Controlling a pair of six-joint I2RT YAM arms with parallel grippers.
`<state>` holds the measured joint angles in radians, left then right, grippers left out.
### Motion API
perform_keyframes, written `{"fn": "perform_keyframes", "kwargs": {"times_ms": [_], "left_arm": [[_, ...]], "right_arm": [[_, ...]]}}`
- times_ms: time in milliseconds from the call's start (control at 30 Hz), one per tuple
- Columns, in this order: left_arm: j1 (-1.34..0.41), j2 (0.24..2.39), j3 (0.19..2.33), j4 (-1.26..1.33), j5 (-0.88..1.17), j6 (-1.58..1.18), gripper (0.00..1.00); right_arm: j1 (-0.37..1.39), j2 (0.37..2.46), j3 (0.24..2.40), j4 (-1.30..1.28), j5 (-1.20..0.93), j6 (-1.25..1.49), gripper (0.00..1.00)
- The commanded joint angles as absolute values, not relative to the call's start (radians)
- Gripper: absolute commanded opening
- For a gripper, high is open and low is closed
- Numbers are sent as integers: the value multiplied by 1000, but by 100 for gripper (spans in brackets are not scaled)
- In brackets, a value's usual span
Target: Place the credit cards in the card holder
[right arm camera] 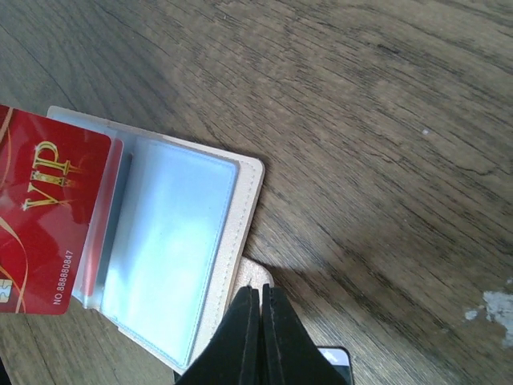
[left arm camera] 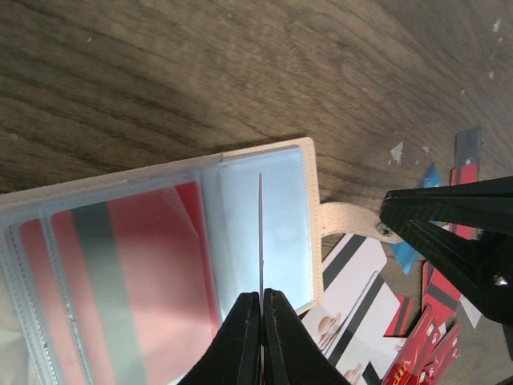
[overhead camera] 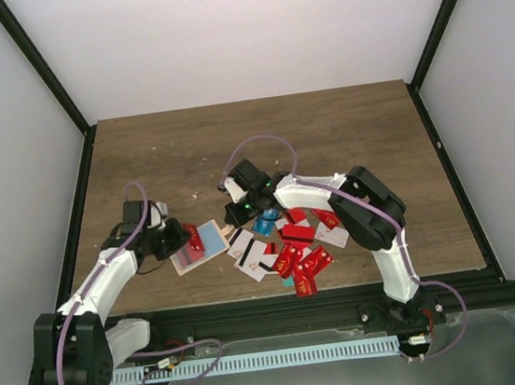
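The beige card holder (overhead camera: pixel 198 247) lies open on the table, its clear sleeves (left arm camera: pixel 264 216) facing up, with red cards (left arm camera: pixel 136 281) in the left-hand sleeves. My left gripper (left arm camera: pixel 262 293) is shut on a thin card (left arm camera: pixel 260 233) seen edge-on, standing over the empty right sleeve. In the right wrist view a red VIP card (right arm camera: pixel 40 216) stands over the holder's (right arm camera: pixel 172 241) left part. My right gripper (right arm camera: pixel 260 287) is shut on the holder's snap tab (right arm camera: pixel 255 273). The heap of credit cards (overhead camera: pixel 297 244), red, teal and white, lies just right of the holder.
White cards with black stripes (left arm camera: pixel 361 313) lie right beside the holder's edge. The right arm (overhead camera: pixel 362 203) arches over the heap. Small white flecks (left arm camera: pixel 397 152) dot the wooden table (overhead camera: pixel 325 128). Black frame rails (overhead camera: pixel 76 205) border the table.
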<state>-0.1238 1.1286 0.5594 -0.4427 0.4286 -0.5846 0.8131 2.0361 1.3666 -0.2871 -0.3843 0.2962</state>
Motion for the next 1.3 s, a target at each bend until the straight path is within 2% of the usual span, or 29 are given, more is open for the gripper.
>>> {"fn": "perform_keyframes", "kwargs": {"times_ms": [0,367,1267], "left_arm": [[-117,1142,524,-414,411,-624,4],[-117,1154,508,-397,445,-623,4],[-117,1235,452,-274,512,-653,4]], "right_arm": [[819,2055,1404,-297,-357,285,1],[793,2079,1428,-318,-246,336,1],[784,2060,1358,-280,-322,329,1]]}}
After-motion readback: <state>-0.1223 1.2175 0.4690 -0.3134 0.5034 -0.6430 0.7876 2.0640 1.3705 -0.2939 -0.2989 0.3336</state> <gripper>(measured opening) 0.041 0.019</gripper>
